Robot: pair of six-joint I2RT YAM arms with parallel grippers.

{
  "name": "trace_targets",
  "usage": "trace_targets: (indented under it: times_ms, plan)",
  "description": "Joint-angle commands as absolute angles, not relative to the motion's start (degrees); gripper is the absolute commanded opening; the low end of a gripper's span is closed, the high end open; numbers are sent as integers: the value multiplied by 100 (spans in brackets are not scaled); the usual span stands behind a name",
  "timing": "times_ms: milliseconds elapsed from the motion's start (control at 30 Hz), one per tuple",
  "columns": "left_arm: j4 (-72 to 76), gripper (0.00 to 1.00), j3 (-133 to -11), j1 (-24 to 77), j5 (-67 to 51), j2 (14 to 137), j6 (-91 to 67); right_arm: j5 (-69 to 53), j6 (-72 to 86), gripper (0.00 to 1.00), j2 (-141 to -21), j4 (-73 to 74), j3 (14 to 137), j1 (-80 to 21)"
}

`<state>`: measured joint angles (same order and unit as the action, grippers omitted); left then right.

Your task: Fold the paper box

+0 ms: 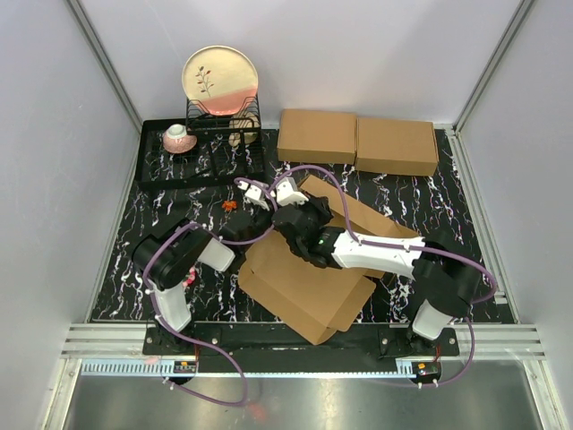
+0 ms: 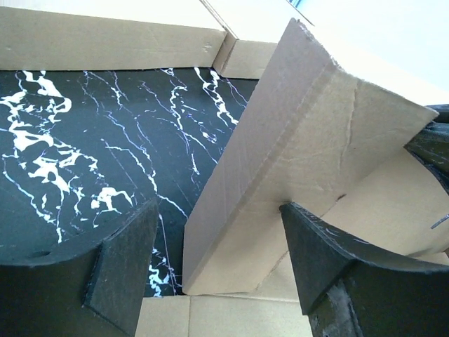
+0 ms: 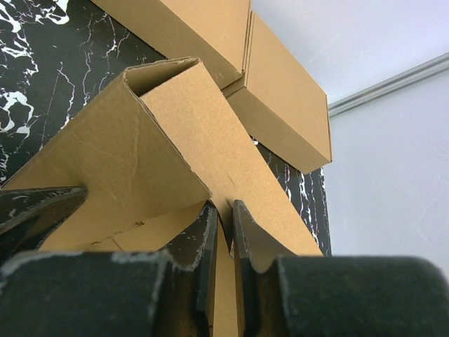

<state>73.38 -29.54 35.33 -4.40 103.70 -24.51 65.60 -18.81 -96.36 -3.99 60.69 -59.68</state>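
The box (image 1: 309, 287) lies near the middle of the table (image 1: 134, 269), a little toward 5 o'clock in the top view, and both arms meet over its far part at about 12 o'clock of the sheet. Most of it is a flat, creased sheet on the table.

One long flap (image 2: 295, 154) at the far side is raised. In the right wrist view this flap is bent over on itself, so that it makes a hollow, double wall (image 3: 161, 140). I judge this to be the first wall of the box in the making, not yet pressed home.

The right gripper (image 3: 224, 207) is closed on a thin cardboard panel of the box, which stands between its two fingers. The left gripper (image 2: 219, 210) has its jaws wide apart. The raised flap stands between them and seems to touch only the right-hand finger, so it grips nothing.

The task looks to be in its early part. The other walls, the tabs and the lid are to be folded. The arms hide the middle of the sheet in the top view, so I cannot tell if a second wall stands there.

The two flat boxes (image 1: 318, 134) at 12 to 1 o'clock lie apart from the work.
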Motion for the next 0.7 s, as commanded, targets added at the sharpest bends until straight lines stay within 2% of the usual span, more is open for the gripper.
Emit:
trace_targets:
  times_ms: [0,367,667]
  plan:
    - [9554,75,-3339,3560,-721,10546,-2206,5862,-1450,0,-9589,219,5968,-6117]
    - [9554,83,-3410,3551,-773,10582,-1916,5801,-1397,0,-9501,360,6021,-6126]
    - [9554,83,-3674,3551,-958,10766,-1916,5766,-1354,0,-9492,448,6064,-6126]
